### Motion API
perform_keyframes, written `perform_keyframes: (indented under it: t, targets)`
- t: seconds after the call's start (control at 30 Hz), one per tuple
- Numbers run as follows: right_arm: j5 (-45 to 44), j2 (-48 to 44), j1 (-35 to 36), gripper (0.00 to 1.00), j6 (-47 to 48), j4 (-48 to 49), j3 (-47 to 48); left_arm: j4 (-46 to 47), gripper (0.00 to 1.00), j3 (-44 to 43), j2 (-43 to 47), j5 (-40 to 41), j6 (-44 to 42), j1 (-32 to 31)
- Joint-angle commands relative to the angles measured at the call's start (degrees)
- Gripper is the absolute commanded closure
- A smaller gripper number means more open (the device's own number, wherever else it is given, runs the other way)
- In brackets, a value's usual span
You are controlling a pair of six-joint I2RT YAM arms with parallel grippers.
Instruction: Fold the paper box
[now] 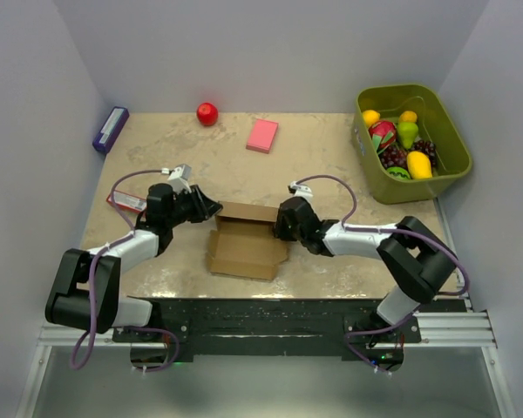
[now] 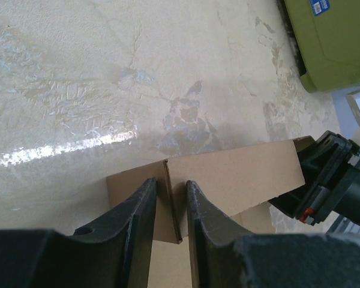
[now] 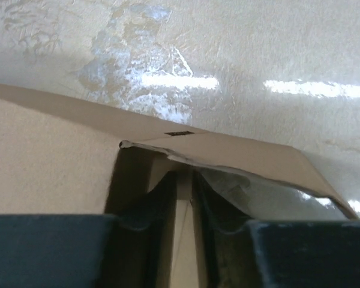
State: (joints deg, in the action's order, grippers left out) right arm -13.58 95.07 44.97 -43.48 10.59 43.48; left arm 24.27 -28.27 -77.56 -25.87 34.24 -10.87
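Observation:
The paper box [image 1: 242, 251] is plain brown cardboard lying open near the front middle of the table, with its back wall [image 1: 246, 212] raised. My left gripper [image 1: 211, 209] is at the box's back left corner. In the left wrist view its jaws [image 2: 171, 183] stand close together around the upright corner flap [image 2: 173, 204]. My right gripper [image 1: 283, 223] is at the back right corner. In the right wrist view its jaws [image 3: 184, 180] are slightly apart with nothing between them, under a folded flap [image 3: 246, 156].
A green bin [image 1: 453, 148] with toy fruit stands at the back right and shows in the left wrist view [image 2: 330, 42]. A pink block [image 1: 262, 135], a red ball [image 1: 207, 113] and a purple item [image 1: 111, 129] lie along the back. A flat red-and-white item [image 1: 126, 202] lies under the left arm.

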Motion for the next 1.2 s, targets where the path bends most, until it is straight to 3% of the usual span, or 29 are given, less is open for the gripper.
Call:
perform_keyframes:
  t: [0.0,0.07,0.13,0.37,0.53,0.87,0.97,1.1,1.17]
  targets:
    - [-1.0,-7.42,0.56,0.64,2.79,-7.94,1.95,-4.41,0.7,-0.03,0.83,1.17,-2.77,-0.11]
    - [-1.27,-9.98,0.56,0.54,4.1,-10.41,2.22,-5.37,0.7,-0.29,1.27,1.78,-3.38,-0.11]
    - [-1.53,-12.01,0.56,0.53,5.68,-14.17,3.36,-5.81,0.7,-0.29,1.71,2.22,-3.65,-0.11]
    - [3.82,-14.03,2.22,0.7,6.83,-17.97,2.84,-6.25,0.71,-0.82,2.24,2.31,-3.92,-0.2]
    - [5.94,-12.54,4.69,0.75,5.61,-17.45,0.38,-6.69,0.71,-1.0,2.32,2.57,-4.18,-0.46]
    - [0.93,-5.07,4.69,0.8,3.41,-19.2,-1.03,-9.24,0.71,-2.57,3.47,4.16,-5.41,-1.08]
    - [0.58,-4.28,4.69,0.8,3.32,-18.59,-0.95,-11.61,0.64,-4.76,3.99,5.91,-6.81,-2.04]
    - [0.49,-3.66,4.69,0.8,3.23,-18.59,-0.86,-16.09,0.36,-10.47,5.66,9.95,-9.36,-3.45]
    - [0.31,-3.57,4.78,0.8,3.14,-18.59,-1.12,-19.16,0.31,-15.13,7.41,13.37,-11.2,-4.67]
